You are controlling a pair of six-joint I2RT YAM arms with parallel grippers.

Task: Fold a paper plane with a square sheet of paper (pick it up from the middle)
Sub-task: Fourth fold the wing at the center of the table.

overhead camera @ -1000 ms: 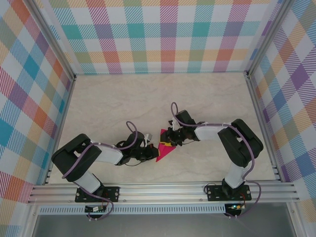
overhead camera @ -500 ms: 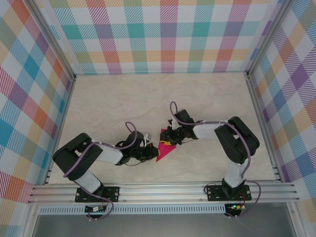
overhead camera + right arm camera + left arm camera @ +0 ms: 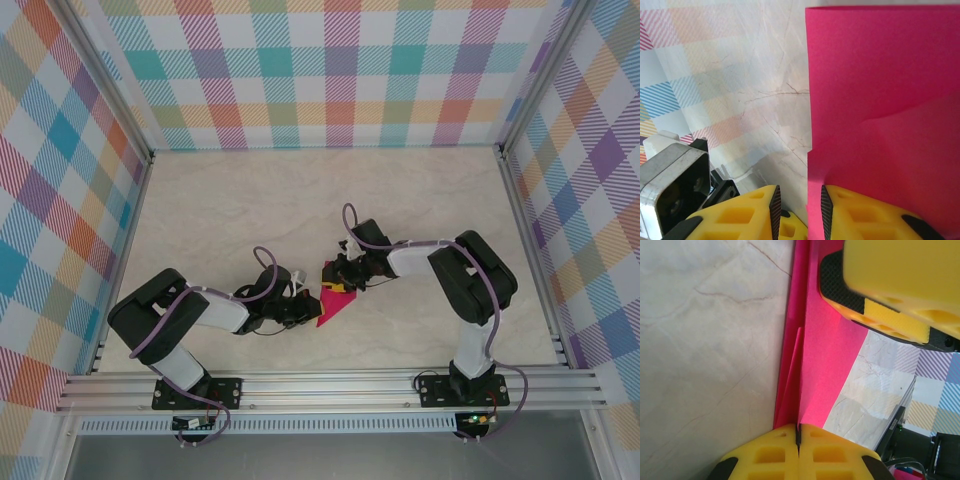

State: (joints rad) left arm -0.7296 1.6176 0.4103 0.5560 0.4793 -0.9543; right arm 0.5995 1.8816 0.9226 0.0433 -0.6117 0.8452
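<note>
The magenta sheet of paper, folded into a narrow pointed paper plane shape, lies at mid-table between both arms. My left gripper comes in low from the left. In the left wrist view its yellow fingers press together on the paper's raised centre fold, so the left gripper is shut on it. My right gripper reaches in from the right at the paper's far end. In the right wrist view the right gripper stands open, and the paper's edge hangs in the gap against the right-hand pad.
The marble tabletop is ringed by checkered walls and aluminium posts. A metal rail runs along the near edge by the arm bases. The right gripper's yellow finger hangs close over the paper in the left wrist view.
The right gripper's jaws have parted a little on the paper, and the right arm's elbow has swung slightly left. The left gripper and the paper have stayed put.
</note>
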